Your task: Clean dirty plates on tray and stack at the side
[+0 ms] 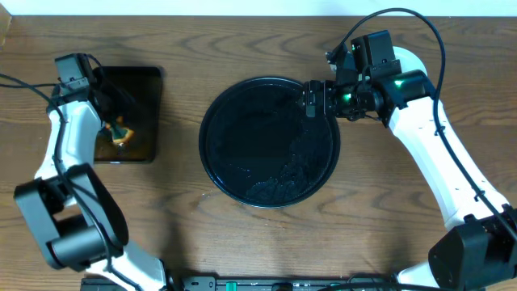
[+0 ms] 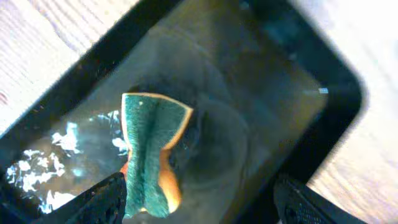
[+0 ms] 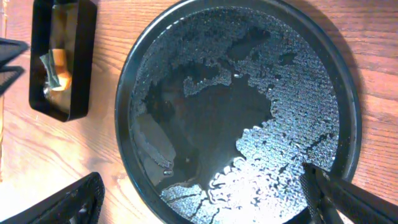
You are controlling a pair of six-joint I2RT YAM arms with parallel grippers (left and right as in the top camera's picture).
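Seeing the left gripper point(image 2: 200, 190) spread wide above the rectangular black tray point(image 2: 341, 87), green-and-orange sponge point(image 2: 152, 149) sitting below the jaws, not gripped. Mid-table, the wet round black tray point(image 1: 203, 133). Then the right gripper point(image 1: 311, 99) gaping over its rim, gripping nothing.

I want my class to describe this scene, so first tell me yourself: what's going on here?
The left gripper hangs open over the small rectangular tray, with a green-and-orange sponge resting in it just below. The right gripper is open above the round black tray, which is wet and holds no plates. A pale round edge shows behind the right arm; whether that is the plates cannot be told.
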